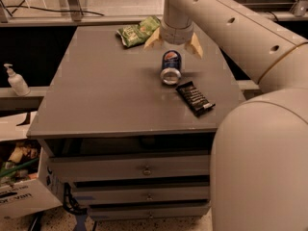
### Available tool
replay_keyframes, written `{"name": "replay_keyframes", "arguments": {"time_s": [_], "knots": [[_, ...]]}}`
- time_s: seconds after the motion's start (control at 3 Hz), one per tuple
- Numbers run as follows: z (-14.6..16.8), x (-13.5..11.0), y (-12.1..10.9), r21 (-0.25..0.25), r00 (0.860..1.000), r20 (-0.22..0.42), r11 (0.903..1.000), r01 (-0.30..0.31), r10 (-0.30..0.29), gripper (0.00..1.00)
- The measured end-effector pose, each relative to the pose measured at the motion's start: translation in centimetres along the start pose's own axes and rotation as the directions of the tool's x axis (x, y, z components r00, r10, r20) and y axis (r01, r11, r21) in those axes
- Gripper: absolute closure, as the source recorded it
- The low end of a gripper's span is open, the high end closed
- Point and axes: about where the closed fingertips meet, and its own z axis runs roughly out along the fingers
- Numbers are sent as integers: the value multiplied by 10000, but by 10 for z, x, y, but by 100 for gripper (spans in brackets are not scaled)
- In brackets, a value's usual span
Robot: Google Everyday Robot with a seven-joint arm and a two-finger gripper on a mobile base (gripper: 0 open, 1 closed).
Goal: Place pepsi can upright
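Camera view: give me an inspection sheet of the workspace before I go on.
Surface: grey table over drawers.
Job's things: can lying on its side, silver end toward the camera.
Clutter: chip bag at the far edge; snack bar near the can, apart.
Grippers: gripper above the can's far end, fingers open, holding nothing.
Cables: black cable on the floor beyond.
Surroundings: soap bottle left; box lower left.

Dim light; gripper (173, 47) above pepsi can (171, 67)
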Motion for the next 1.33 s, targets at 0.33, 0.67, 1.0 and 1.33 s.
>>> {"name": "replay_keyframes", "arguments": {"time_s": [0.33, 0.67, 1.0, 1.33], "knots": [[13, -1, -2, -341, 9981, 611, 9994, 76, -55, 0], [20, -4, 1, -526, 9937, 1119, 9985, 172, -112, 0], [22, -10, 4, -475, 9872, 1557, 9980, 424, -345, 18], [23, -12, 6, -441, 9833, 1767, 9977, 521, -436, 40]]}}
